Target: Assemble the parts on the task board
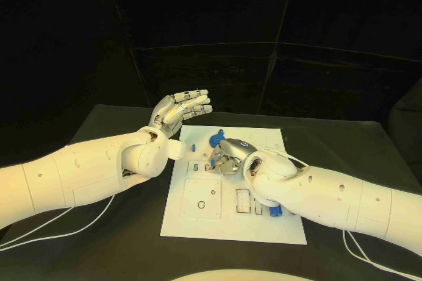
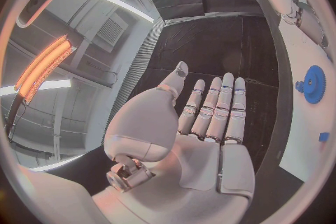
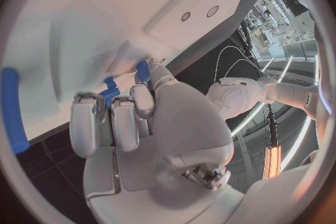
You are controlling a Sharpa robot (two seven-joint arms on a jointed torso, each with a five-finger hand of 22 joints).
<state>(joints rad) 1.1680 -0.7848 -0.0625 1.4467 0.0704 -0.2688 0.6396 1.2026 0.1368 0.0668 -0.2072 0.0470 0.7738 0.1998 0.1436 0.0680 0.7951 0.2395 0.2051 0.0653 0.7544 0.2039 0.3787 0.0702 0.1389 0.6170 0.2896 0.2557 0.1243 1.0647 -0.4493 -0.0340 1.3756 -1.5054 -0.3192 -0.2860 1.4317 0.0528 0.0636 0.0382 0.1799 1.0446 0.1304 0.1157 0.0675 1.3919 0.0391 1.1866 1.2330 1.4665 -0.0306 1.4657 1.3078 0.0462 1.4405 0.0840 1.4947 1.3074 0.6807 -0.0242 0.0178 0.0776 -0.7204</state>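
White arms (thin cables), silver hands

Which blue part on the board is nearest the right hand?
The round blue toothed gear, just beyond the right hand and its fingers. The big blue block lies back beside the forearm.

So there's a black desk with a white task board lying flat in the middle of it. A couple of thin white cables trail across the desk near both front corners.
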